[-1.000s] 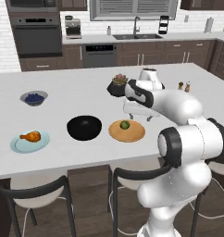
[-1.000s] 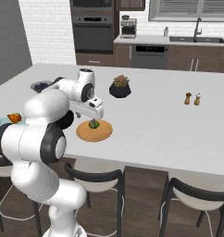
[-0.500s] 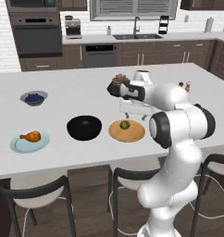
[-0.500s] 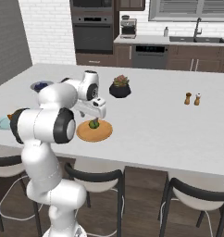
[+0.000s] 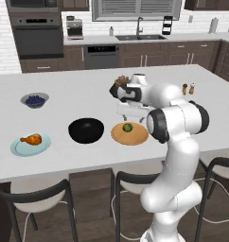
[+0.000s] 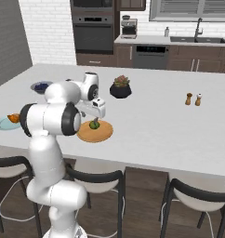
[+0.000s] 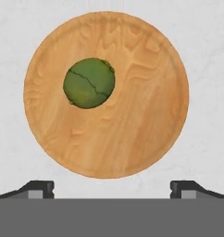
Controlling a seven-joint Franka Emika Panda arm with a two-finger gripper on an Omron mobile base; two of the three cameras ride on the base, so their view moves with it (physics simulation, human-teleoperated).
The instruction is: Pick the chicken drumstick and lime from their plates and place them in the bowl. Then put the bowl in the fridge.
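The gripper [image 7: 112, 187] hangs spread wide and empty over the wooden plate [image 7: 141, 134], the lime [image 7: 89, 83] below it, off-centre on the plate. No writing is readable anywhere. Left of that plate sits the black bowl [image 5: 86, 130]; further left, the drumstick [image 5: 32, 139] lies on the blue-green plate [image 5: 22, 149]. Since a second ago the arm's elbow has swung upward; the hand stays above the lime.

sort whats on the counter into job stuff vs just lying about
For the job: lime on the wood plate; drumstick on the blue-green plate; black bowl; open gripper above the lime.

Lying about: blueberry bowl, potted succulent, two shakers.
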